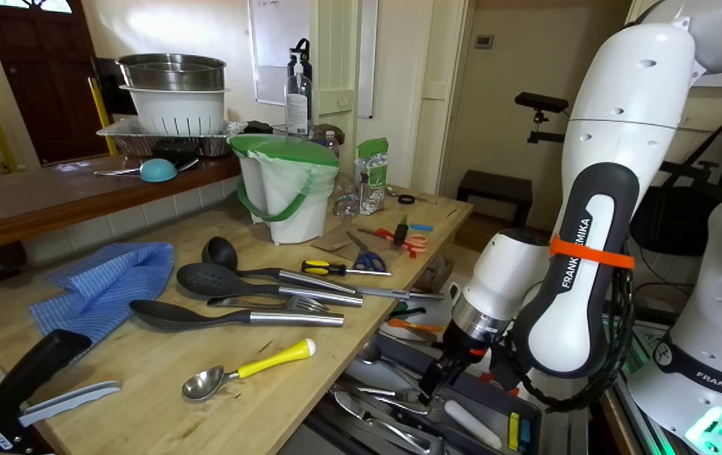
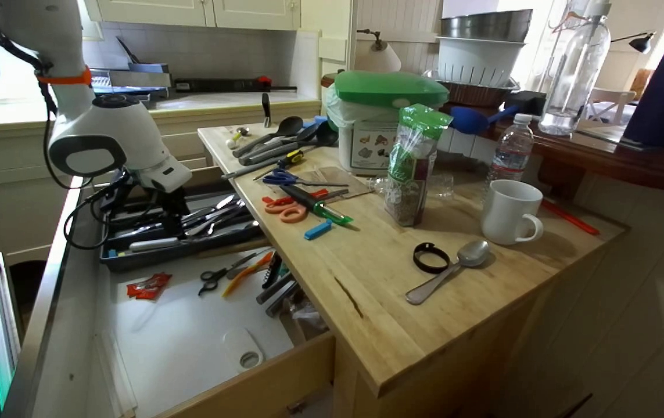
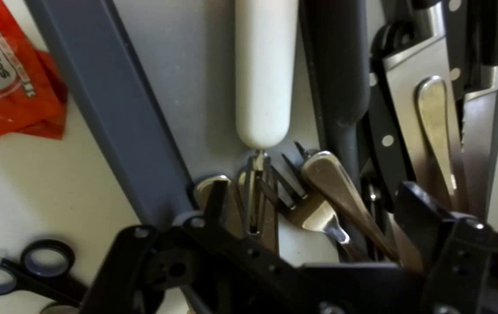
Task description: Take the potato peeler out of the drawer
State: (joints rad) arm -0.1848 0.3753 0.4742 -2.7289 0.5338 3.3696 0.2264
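Glare on wall (image 1: 146, 28); wrist view dim, slightly soft

peeler (image 3: 264, 104) 1 | mug (image 2: 506, 212) 1 | cloth (image 1: 114, 281) 1 | black-headed utensils (image 1: 253, 289) 3

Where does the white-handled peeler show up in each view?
In an exterior view: the peeler, near the bottom edge, right of centre.
In an exterior view: the peeler, left, slightly below mid-height.
Wrist view: the peeler, upper middle, reaching the top edge.
Shared landmark: the grey cutlery tray holding it.

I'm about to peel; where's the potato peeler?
Wrist view, upper middle: the white-handled peeler lies in the grey tray, just left of a dark handle.
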